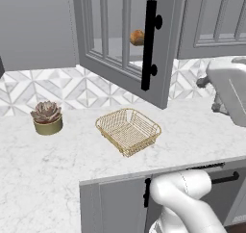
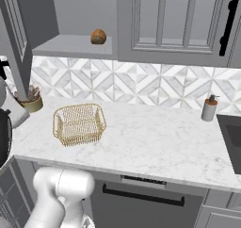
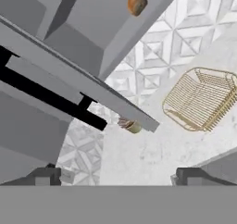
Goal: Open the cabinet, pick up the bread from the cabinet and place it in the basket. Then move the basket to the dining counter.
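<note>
**Door open, bread waiting on the shelf**

Closest to me, the gripper [image 3: 118, 176] hangs with its two dark fingertips spread wide apart and nothing between them; from the hand view it sits just off the edge of the swung-out door, near the long black handle [image 3: 46, 96]. Beyond it, on the marble worktop [image 2: 155, 142], the basket [image 1: 128, 130] stands empty, a little way out from the tiled wall. A small potted succulent [image 1: 47, 117] sits off to one side of it, and a soap dispenser [image 2: 209, 108] further along the other way, both well apart from the basket.

Higher and further back, the cabinet [image 1: 125, 44] has its glass-paned door standing open over the counter. The bread [image 2: 98, 36] rests on the shelf inside, near the front edge, above the basket and somewhat behind it.

I would say the opening step is done and the reach for the bread is what comes now. That calls for bringing the hand up and round the open door without clipping it, into the cabinet, and straddling the roll before closing. The roll is round and may scoot back if nudged.
</note>
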Motion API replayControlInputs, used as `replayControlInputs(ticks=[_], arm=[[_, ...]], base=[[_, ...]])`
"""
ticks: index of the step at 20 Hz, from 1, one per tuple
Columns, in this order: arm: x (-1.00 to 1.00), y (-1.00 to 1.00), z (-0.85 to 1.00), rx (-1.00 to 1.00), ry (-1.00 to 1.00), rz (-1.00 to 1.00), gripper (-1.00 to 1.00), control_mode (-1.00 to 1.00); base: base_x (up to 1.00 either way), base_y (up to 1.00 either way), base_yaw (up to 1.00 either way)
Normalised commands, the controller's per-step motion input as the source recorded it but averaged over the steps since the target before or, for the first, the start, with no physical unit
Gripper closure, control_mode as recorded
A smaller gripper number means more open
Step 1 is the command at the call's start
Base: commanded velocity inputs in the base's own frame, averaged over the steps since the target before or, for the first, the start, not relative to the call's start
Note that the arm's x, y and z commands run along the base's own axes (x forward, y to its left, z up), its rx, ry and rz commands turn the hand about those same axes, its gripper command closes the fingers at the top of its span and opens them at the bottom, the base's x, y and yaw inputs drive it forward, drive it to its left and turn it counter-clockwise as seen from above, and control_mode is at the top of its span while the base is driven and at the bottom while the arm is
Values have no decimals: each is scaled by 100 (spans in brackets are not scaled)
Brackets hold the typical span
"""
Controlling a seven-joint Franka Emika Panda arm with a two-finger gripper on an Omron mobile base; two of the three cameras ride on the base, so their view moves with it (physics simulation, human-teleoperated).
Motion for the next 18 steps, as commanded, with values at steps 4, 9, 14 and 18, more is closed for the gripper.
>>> replayControlInputs(ticks=[4,9,14,18], arm=[[67,-75,1,68,5,27,-100,-100],[51,-32,0,59,32,33,-100,-100],[42,20,0,14,30,26,-100,-100],[72,32,0,-1,11,5,-100,-100]], base=[[0,0,0],[0,0,0],[0,0,0],[0,0,0]])
